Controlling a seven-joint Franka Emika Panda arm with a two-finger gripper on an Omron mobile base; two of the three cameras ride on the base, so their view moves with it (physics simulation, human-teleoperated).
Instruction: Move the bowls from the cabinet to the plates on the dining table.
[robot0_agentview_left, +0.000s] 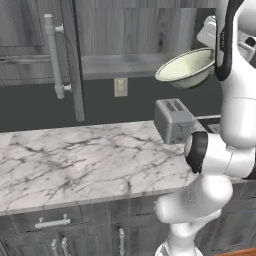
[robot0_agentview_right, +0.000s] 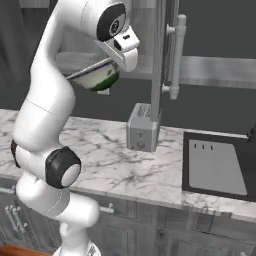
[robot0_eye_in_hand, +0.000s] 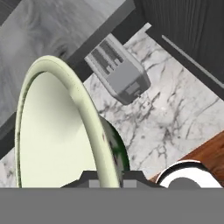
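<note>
The small round cream-green glazed bowl with white and dark green outside (robot0_agentview_left: 189, 66) hangs in the air in front of the open dark grey wood-grain wall cabinet (robot0_agentview_left: 125, 35), tilted, its flared rim pinched between the closed fingers of the white arm's two-finger gripper (robot0_eye_in_hand: 109, 177). It sits level with the cabinet's lower shelf edge and well above the counter. Seen from the hand, the rim (robot0_eye_in_hand: 94, 127) runs straight up from between the finger tips. Directly below the bowl, a grey boxy two-slot toaster (robot0_agentview_left: 173, 120) stands upright on the white marble-look counter with grey veining (robot0_agentview_left: 75, 155). An open cabinet door with a long silver bar handle (robot0_agentview_right: 177, 55) stands beside the toaster. A dark inset panel (robot0_agentview_right: 217, 167) lies in the counter farther right.
</note>
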